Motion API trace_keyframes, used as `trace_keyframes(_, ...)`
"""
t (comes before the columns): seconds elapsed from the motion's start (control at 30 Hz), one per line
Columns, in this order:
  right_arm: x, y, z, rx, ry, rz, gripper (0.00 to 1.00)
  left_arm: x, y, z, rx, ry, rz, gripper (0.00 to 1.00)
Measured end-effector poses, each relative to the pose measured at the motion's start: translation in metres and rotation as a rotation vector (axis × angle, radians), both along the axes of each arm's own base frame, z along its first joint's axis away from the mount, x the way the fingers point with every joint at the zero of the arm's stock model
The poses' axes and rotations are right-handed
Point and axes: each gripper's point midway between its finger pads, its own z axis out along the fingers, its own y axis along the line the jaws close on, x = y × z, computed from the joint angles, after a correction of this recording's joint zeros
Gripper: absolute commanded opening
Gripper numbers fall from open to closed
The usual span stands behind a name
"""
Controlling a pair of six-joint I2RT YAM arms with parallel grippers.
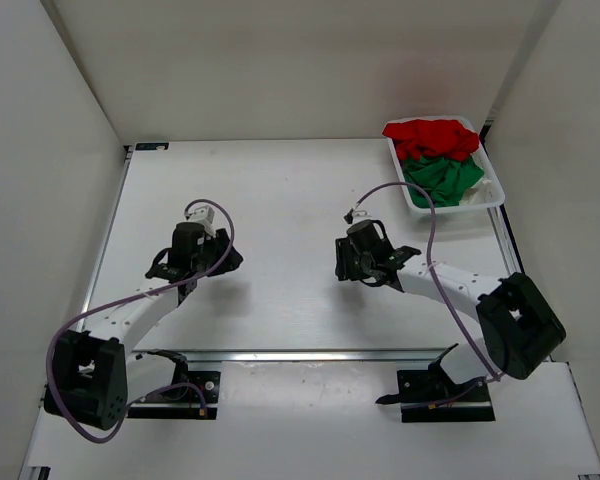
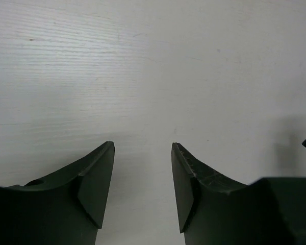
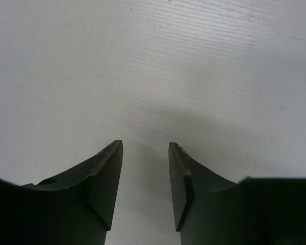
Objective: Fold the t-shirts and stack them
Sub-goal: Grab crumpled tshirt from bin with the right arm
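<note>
White table (image 1: 280, 180), basket (image 1: 454, 206), perhaps mesh, far right

Left arm (image 1: 140, 315) and right arm (image 1: 450, 285) both stretch out from their bases, low over the worktop (image 1: 280, 190). Left pincer (image 2: 143, 148) and right pincer (image 3: 145, 145) face the worktop, jaws parted with a modest gap.

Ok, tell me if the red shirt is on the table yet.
No, the red shirt lies bunched in the basket.
</note>
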Motion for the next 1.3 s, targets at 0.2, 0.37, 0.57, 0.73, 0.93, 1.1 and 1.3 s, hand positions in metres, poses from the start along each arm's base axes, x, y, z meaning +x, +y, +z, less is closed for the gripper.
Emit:
trace_keyframes(0.2,0.003,0.000,0.012,0.028,-0.023,-0.010,0.10,-0.008,-0.013,-0.003,-0.040,-0.011,-0.056,0.43)
trace_keyframes(0.37,0.015,0.001,0.023,0.051,-0.003,-0.026,0.00,-0.023,-0.044,0.003,-0.070,-0.050,-0.156,0.22)
trace_keyframes(0.57,0.068,-0.003,0.071,0.094,-0.068,-0.078,0.00,-0.049,-0.083,0.008,-0.118,-0.097,-0.278,0.15)
trace_keyframes(0.73,0.158,-0.081,0.142,0.117,-0.209,-0.288,0.00,-0.072,-0.113,0.019,-0.143,-0.159,-0.377,0.22)
trace_keyframes(0.93,0.245,-0.215,0.196,0.093,-0.341,-0.556,0.24,-0.079,-0.125,0.000,-0.083,-0.129,-0.418,0.22)
trace_keyframes(1.1,0.290,-0.265,0.182,0.048,-0.303,-0.611,0.44,-0.069,-0.114,-0.016,-0.043,-0.095,-0.381,0.24)
trace_keyframes(1.3,0.319,-0.283,0.139,0.020,-0.207,-0.592,0.46,-0.064,-0.117,-0.027,-0.033,-0.064,-0.384,0.25)
